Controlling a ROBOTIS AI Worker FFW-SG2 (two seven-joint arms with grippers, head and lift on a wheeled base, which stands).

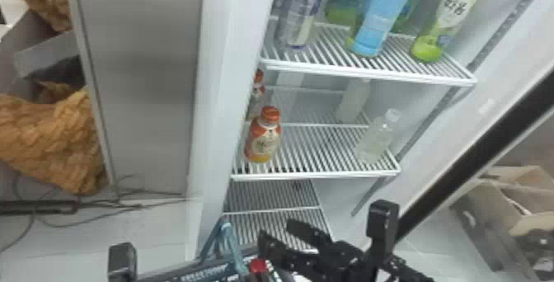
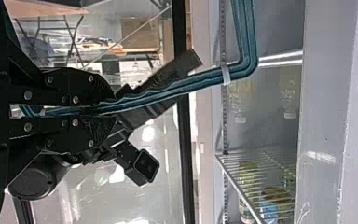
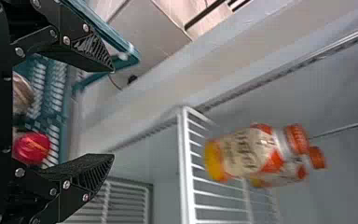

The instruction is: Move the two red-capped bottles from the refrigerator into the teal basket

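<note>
Gaping empty, right gripper (image 1: 276, 230) faces a shelf edge (image 1: 317, 175) and orange-capped bottles (image 1: 374, 142); left gripper (image 2: 109, 111) clamps basket handle (image 2: 205, 80).

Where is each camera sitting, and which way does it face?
Head view: on the robot's head, looking forward and down into the refrigerator; right gripper low down.
Left wrist view: on that wrist, looking along the teal basket handle toward the refrigerator; left gripper shut on the handle, right gripper beyond.
Right wrist view: on that wrist, looking past its own open fingers into the refrigerator.
Head and right wrist views share the two orange-capped bottles on a shelf.
</note>
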